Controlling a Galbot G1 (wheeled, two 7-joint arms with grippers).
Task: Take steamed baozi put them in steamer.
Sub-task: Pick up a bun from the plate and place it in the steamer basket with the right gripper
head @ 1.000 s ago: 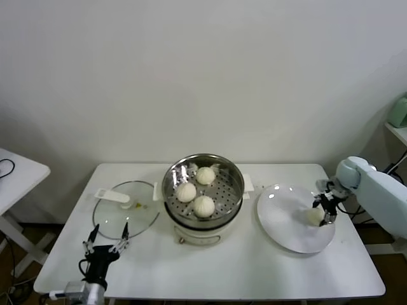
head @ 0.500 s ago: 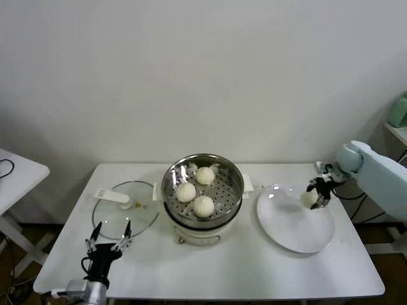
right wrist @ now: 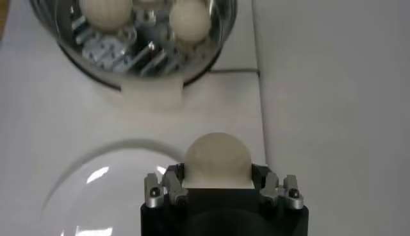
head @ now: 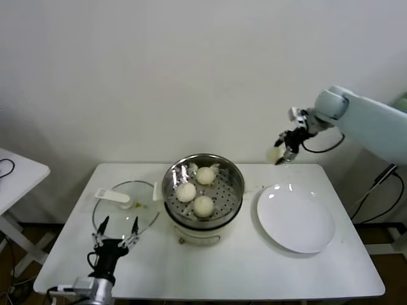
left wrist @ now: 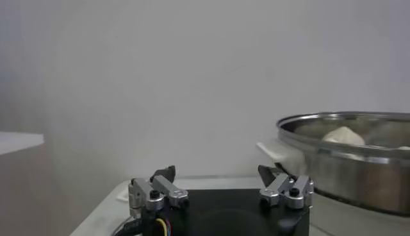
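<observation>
the right arm reaches in from the table's right side, raised high above the far right part of the table, its right tool [head: 284, 151] clamped on a steamed baozi [right wrist: 217, 160] that sits between the fingers [right wrist: 172, 185] in the wrist view. the bun hangs in the air, above the gap between the white plate [head: 296, 219] and the steamer [head: 203, 184], well clear of both. three more baozi [head: 194, 189] lie in the steamer's perforated steel basket, which stands on a white pot base at the middle of the table [head: 254, 273], toward its far edge. the plate sits bare to the steamer's right, just beside it. a round glass lid [head: 124, 215] with a white handle lies flat to the steamer's left. the left arm waits low at the table's near left corner, its left tool [head: 116, 230] pointing forward with the fingers spread apart and holding nothing; the lid lies just beyond it. a second white table [head: 16, 175] stands off to the left, apart from the first.
</observation>
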